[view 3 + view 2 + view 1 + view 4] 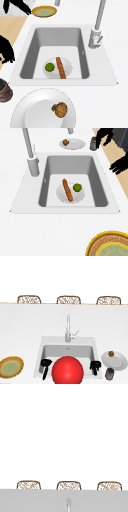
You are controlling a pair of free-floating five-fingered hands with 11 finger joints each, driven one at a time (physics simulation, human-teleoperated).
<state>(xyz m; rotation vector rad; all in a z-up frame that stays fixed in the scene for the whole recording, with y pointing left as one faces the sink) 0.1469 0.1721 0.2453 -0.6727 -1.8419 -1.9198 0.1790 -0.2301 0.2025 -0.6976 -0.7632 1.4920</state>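
My left hand hovers over the sink's front left edge, fingers relaxed and hanging down, holding nothing. My right hand hangs the same way over the front right edge, near a dark jar. In the left side view the left hand is the nearer one and the right hand the farther. Inside the basin a small white plate carries a brown sausage-like stick and a green lime. A large red ball covers the basin's front in the front view.
The faucet stands behind the basin. A yellow-rimmed green plate lies on the counter at left. At right, a white plate holds a brown round item. Three wicker chair backs line the counter's far edge.
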